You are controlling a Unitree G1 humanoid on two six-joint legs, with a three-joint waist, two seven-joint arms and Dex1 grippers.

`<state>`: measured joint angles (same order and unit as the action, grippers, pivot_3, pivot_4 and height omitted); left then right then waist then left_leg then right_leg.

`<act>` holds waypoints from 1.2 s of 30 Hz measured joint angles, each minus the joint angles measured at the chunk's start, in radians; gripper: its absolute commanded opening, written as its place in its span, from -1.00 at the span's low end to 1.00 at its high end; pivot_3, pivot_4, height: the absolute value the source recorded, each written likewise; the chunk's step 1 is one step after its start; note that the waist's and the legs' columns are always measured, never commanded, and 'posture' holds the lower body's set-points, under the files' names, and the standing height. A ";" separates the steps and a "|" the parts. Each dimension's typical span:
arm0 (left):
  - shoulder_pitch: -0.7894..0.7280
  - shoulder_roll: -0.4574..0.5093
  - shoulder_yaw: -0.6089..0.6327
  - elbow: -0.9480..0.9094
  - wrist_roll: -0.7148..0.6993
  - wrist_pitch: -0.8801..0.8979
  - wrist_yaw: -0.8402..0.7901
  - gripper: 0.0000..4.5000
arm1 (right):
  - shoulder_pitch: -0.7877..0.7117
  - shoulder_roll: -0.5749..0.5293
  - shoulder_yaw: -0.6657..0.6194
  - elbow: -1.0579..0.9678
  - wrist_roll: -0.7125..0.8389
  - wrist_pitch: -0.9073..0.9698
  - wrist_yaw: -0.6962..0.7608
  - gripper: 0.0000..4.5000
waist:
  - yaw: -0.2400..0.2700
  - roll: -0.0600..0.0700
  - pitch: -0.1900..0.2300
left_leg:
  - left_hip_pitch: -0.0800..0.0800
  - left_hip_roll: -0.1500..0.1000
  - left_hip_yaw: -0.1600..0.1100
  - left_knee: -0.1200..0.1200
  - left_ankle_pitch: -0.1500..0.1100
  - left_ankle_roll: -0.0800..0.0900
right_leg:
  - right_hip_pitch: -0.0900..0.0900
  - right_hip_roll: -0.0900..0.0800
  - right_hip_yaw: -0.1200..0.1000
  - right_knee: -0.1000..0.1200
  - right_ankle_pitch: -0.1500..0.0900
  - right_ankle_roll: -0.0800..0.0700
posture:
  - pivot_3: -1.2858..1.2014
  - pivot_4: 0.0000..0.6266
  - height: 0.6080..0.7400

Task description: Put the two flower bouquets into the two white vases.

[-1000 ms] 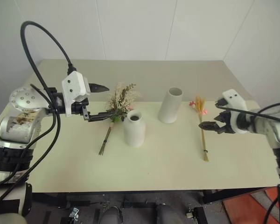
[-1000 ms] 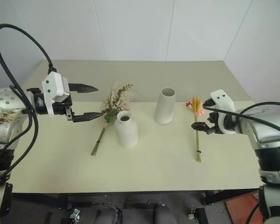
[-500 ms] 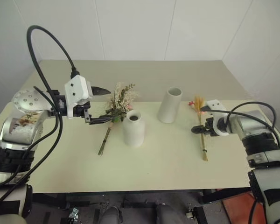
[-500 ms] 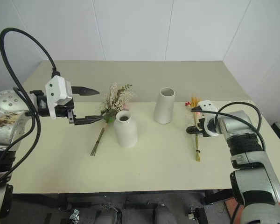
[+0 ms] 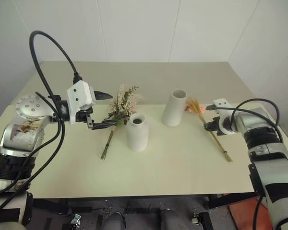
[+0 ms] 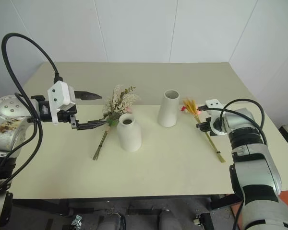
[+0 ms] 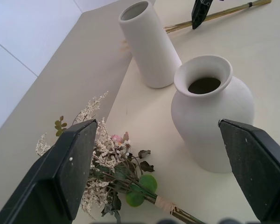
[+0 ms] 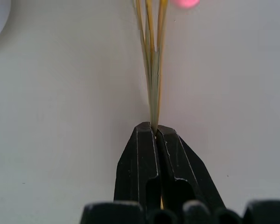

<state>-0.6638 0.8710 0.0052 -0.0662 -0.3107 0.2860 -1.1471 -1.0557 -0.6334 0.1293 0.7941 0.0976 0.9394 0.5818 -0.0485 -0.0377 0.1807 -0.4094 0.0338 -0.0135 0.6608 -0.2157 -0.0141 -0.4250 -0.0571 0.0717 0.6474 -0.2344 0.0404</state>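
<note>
From the head camera, the right gripper (image 6: 200, 125) was pinched tight on the thin wheat-like bunch (image 6: 201, 130), taking it on the stems a little below the yellow heads; the long stem ends trailed away behind the fingers toward the table's (image 6: 173, 167) near edge, while the heads pointed ahead of the fingers toward the tall cylinder vase (image 6: 168, 109). The left gripper (image 6: 93, 109) stood with its fingers wide apart, the bushy bouquet (image 6: 116, 103) lying just past their tips and the bottle-shaped vase (image 6: 129, 132) close beside that.

In the left wrist view, the two spread fingers (image 7: 67, 168) framed the scene: the bushy bouquet's sprigs and its tied stems lay on the table between and slightly nearer one finger, untouched. The bottle-shaped vase stood upright toward the other finger, with the tall cylinder vase beyond it.

In the right wrist view, the fingers (image 8: 139, 163) were shut on the bundle of yellow stalks, which ran straight out from the fingertips toward a blurred pink flower (image 8: 185, 3).

The stalks looked light, dry and brittle, likely to bend or splay if swung fast, so a hold near the gathered middle seemed right. The bushy bouquet would be soft and crushable above; its tied brown stems seemed the firm place to grasp.
</note>
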 measured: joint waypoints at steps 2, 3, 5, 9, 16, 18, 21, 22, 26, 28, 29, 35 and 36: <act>0.000 0.002 0.000 0.001 0.003 -0.002 0.000 1.00 | -0.013 0.031 -0.086 -0.005 -0.001 -0.087 -0.132 -0.99 | -0.001 0.000 0.000 | 0.000 0.000 0.000 0.000 0.000 0.000 | -0.001 0.000 0.000 0.000 0.000 0.000 | 0.03 -0.52 1.00; 0.000 0.003 0.000 0.001 0.005 -0.002 0.000 1.00 | -0.019 0.047 -0.129 -0.013 0.000 -0.136 -0.200 -0.99 | -0.001 0.000 0.000 | -0.001 0.000 0.000 0.000 0.000 0.000 | -0.001 0.000 0.000 0.000 0.000 0.000 | 0.03 -0.52 1.00; 0.000 0.006 0.000 0.001 0.009 -0.003 0.000 1.00 | -0.027 0.085 -0.210 -0.063 -0.005 -0.301 -0.354 -0.99 | -0.001 0.000 0.000 | -0.001 0.000 0.000 -0.001 0.000 0.000 | -0.002 0.000 0.000 0.000 0.000 0.000 | 0.03 -0.52 1.00; 0.000 0.008 0.000 0.005 0.012 -0.014 0.000 1.00 | -0.052 0.151 -0.283 -0.200 -0.004 -0.597 -0.491 -0.99 | -0.002 0.001 0.001 | -0.001 0.000 0.000 -0.002 0.000 0.000 | -0.002 0.000 0.000 0.000 0.000 0.000 | 0.03 -0.52 1.00; 0.001 0.011 0.002 0.003 0.012 -0.019 0.001 1.00 | -0.062 0.353 -0.389 -0.360 0.210 -0.797 -0.389 -0.99 | -0.009 0.001 0.001 | 0.000 0.000 -0.002 -0.002 0.000 0.000 | 0.000 0.000 -0.001 0.001 0.000 0.000 | 0.03 -0.52 1.00; 0.010 0.018 0.011 0.001 0.012 -0.019 0.005 1.00 | -0.062 0.387 -0.406 -0.363 0.248 -0.838 -0.370 -0.99 | -0.009 0.001 0.001 | -0.001 0.000 -0.002 -0.002 0.000 0.000 | 0.000 0.000 -0.002 0.001 0.000 0.000 | 0.03 -0.52 1.00; 0.019 0.035 0.021 -0.002 0.012 -0.018 0.015 1.00 | -0.062 0.390 -0.404 -0.360 0.258 -0.860 -0.346 -0.99 | -0.006 0.002 0.001 | -0.001 0.000 -0.003 -0.002 0.000 0.000 | -0.001 0.000 -0.002 0.001 0.000 0.000 | 0.03 -0.52 1.00; 0.024 0.039 0.025 -0.006 0.012 -0.016 0.017 1.00 | -0.062 0.390 -0.401 -0.358 0.257 -0.862 -0.342 -0.99 | -0.007 0.002 0.001 | -0.001 0.000 -0.002 -0.002 0.000 0.000 | -0.001 0.000 -0.002 0.001 0.000 0.000 | 0.03 -0.52 1.00; 0.048 0.050 0.038 -0.025 0.011 -0.004 0.021 1.00 | -0.055 0.391 -0.395 -0.361 0.260 -0.862 -0.331 -0.99 | -0.011 0.002 0.001 | 0.000 0.000 -0.002 -0.002 0.000 0.000 | -0.001 0.000 -0.002 0.001 0.000 0.000 | 0.03 -0.52 1.00; 0.054 0.056 0.039 -0.033 0.010 0.002 0.023 1.00 | -0.036 0.391 -0.393 -0.370 0.260 -0.862 -0.331 -0.99 | -0.012 0.002 0.001 | 0.000 0.000 -0.003 -0.002 0.000 0.000 | -0.001 0.000 -0.002 0.001 0.000 0.000 | 0.03 -0.52 1.00; 0.056 0.057 0.039 -0.037 0.010 0.003 0.024 1.00 | -0.023 0.391 -0.391 -0.380 0.260 -0.861 -0.332 -0.99 | -0.012 0.002 0.001 | 0.000 0.000 -0.003 -0.002 0.000 0.000 | -0.001 0.000 -0.002 0.001 0.000 0.000 | 0.03 -0.52 1.00; 0.057 0.057 0.044 -0.040 0.009 0.003 0.039 1.00 | 0.077 0.427 -0.365 -0.444 0.259 -0.844 -0.344 -0.99 | -0.015 0.002 0.001 | 0.000 0.000 -0.002 -0.002 0.000 0.000 | -0.001 0.000 -0.002 0.002 0.000 0.000 | 0.03 -0.52 1.00; 0.057 0.057 0.044 -0.040 0.009 0.003 0.039 1.00 | 0.091 0.430 -0.358 -0.452 0.259 -0.843 -0.344 -0.99 | -0.016 0.002 0.001 | 0.000 0.000 -0.002 -0.002 0.000 0.000 | -0.001 0.000 -0.002 0.001 0.000 0.000 | 0.03 -0.52 1.00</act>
<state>-0.6065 0.9284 0.0495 -0.1059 -0.3013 0.2893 -1.1083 -0.9650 -0.2030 -0.2284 0.3421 0.3564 0.0962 0.2374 -0.0645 -0.0355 0.1820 -0.4096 0.0340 -0.0159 0.6591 -0.2157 -0.0141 -0.4257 -0.0570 0.0698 0.6489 -0.2339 0.0399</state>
